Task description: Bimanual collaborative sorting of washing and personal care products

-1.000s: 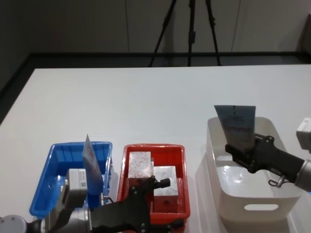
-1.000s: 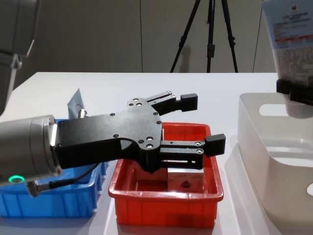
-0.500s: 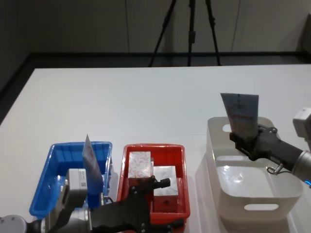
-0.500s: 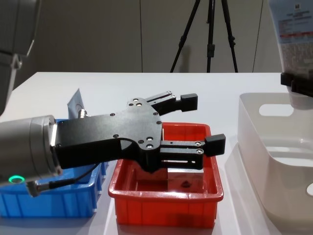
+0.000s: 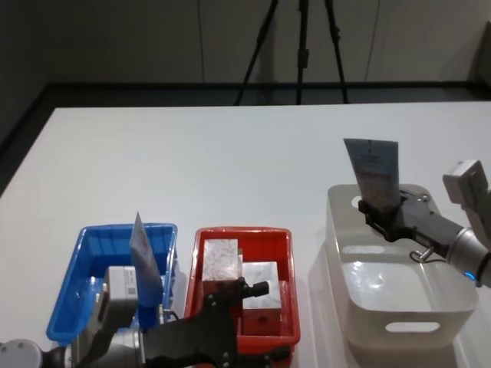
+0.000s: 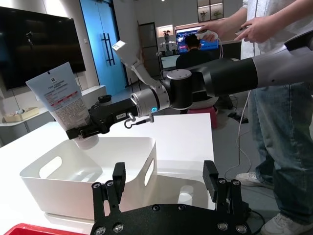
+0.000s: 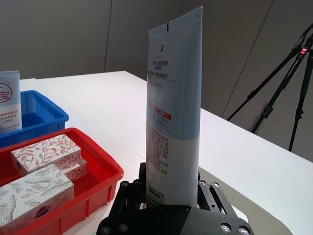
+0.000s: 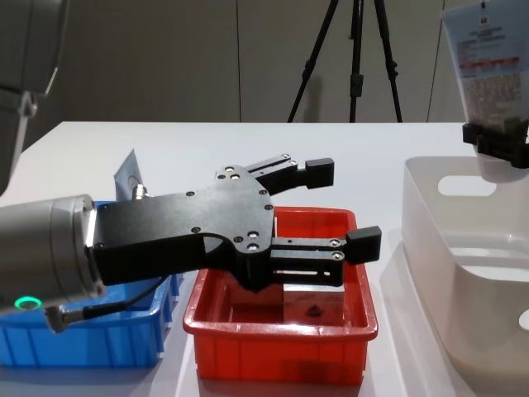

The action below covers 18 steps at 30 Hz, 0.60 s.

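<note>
Starting from the white surface (image 5: pixel 192 161), we see three containers in a row along its near edge: the beige tub (image 5: pixel 445 330) on our right, the red tray (image 5: pixel 242 231) in the middle and the blue tray (image 5: pixel 77 276) on our left. Our left gripper (image 8: pixel 340 207) hovers low over the near end of the red tray, its fingers spread apart and holding nothing. Our right gripper (image 5: pixel 381 218) sits above the far left corner of the tub, clamped on the cap end of a pale-blue tube (image 5: pixel 374 172). That tube stands upright, its long axis vertical and its crimped flat end on top. A second tube (image 5: pixel 144 261) of the same kind leans in the blue tray, while white patterned boxes (image 5: pixel 221 257) lie in the red tray. So we judge that the held tube belongs in the blue tray, which lies well to the left of the right gripper, beyond the red tray. The left gripper is the nearer to that tray, and in the left wrist view the tube stands ahead of its open fingers; a handover between arms looks the likely route.
</note>
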### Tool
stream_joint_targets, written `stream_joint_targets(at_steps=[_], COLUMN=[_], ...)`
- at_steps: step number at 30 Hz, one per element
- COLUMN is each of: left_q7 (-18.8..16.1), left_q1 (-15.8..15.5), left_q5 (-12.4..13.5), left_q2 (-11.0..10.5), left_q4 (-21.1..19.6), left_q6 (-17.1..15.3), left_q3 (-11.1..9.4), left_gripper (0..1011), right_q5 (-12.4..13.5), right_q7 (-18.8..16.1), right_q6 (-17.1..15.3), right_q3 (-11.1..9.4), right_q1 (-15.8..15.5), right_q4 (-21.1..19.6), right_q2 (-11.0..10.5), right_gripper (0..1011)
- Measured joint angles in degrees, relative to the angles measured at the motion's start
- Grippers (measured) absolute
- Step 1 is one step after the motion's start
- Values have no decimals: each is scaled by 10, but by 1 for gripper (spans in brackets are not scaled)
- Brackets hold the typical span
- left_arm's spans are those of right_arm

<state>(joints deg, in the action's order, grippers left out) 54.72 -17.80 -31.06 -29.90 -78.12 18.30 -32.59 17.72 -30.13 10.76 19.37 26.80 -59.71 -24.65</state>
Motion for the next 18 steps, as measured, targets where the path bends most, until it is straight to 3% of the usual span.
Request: stream_joint_targets(at_steps=[18], left_q7=[0], left_q1=[0], left_q5=[0], left_q2=[0], left_q4=[0], left_q6=[0], left_q3=[0], left_gripper=[1001], right_q5=[-36], right_q7=[30], right_q6=[-14], right_q3=[-9], right_q1=[37], right_q4=[80], right_q2=[43], right_gripper=[474])
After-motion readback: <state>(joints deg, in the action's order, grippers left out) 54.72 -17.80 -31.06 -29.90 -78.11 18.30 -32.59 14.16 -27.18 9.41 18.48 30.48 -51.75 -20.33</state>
